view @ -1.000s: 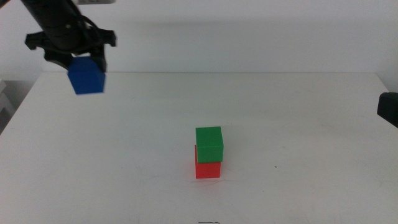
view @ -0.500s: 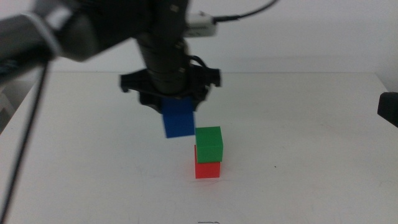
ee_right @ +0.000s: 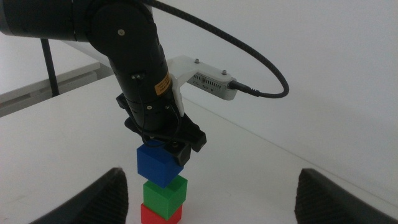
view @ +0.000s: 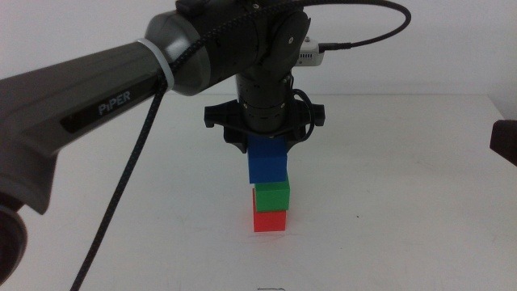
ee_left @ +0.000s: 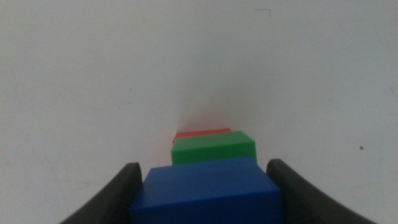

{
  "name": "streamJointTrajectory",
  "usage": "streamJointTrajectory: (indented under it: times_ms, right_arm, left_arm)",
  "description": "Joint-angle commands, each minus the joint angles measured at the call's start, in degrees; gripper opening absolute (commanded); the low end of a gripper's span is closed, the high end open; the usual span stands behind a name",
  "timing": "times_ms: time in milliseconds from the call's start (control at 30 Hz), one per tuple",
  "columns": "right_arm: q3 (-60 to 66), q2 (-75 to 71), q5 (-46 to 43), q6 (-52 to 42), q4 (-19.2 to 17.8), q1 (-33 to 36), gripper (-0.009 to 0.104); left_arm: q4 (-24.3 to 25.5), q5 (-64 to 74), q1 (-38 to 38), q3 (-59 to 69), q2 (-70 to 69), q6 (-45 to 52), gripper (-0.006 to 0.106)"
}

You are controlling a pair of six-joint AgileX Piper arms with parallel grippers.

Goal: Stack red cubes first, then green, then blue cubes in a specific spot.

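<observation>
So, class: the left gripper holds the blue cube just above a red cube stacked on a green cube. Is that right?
Not quite. The order is reversed: the green cube sits on the red cube, as the middle view shows. The left gripper does hold the blue cube just above them.

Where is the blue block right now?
In the middle view, the blue cube sits mid-table, held by the left gripper just above the green cube, which rests on the red cube.

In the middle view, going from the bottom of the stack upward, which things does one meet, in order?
Red cube → green cube → blue cube → left gripper, its fingers shut on the blue cube. The right gripper waits at the right edge.
</observation>
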Motion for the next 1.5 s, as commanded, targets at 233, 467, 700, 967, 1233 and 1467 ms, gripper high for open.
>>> streamJointTrajectory:
  times_ms: [233, 467, 700, 967, 1233, 1467]
  right_arm:
    - [-1.34, 0.17, -4.49, -0.56, 0.05, -0.37, 0.082]
    - [-1.34, 0.17, -4.49, -0.56, 0.05, -0.37, 0.082]
    - [-1.34, 0.17, -4.49, -0.56, 0.05, -0.37, 0.082]
    - [-1.34, 0.17, -4.49, -0.56, 0.05, -0.37, 0.082]
    - [-1.34, 0.17, -4.49, -0.56, 0.05, -0.37, 0.082]
    - [-1.34, 0.17, -4.49, -0.56, 0.05, -0.37, 0.082]
  left_arm:
    - [-0.31, -4.67, -0.21, -1.94, -1.36, 1.03, -0.002]
    - [-0.39, -4.22, -0.21, -1.94, -0.50, 1.03, -0.002]
    - [-0.33, -2.69, -0.21, -1.94, 0.72, 1.03, -0.002]
    - [0.63, -2.27, -0.21, -1.94, 1.13, 2.40, 0.058]
    - [1.10, -2.27, -0.13, -1.94, -0.94, 5.33, 0.094]
    - [2.03, -2.52, -0.13, -1.94, -7.95, 5.15, 0.094]
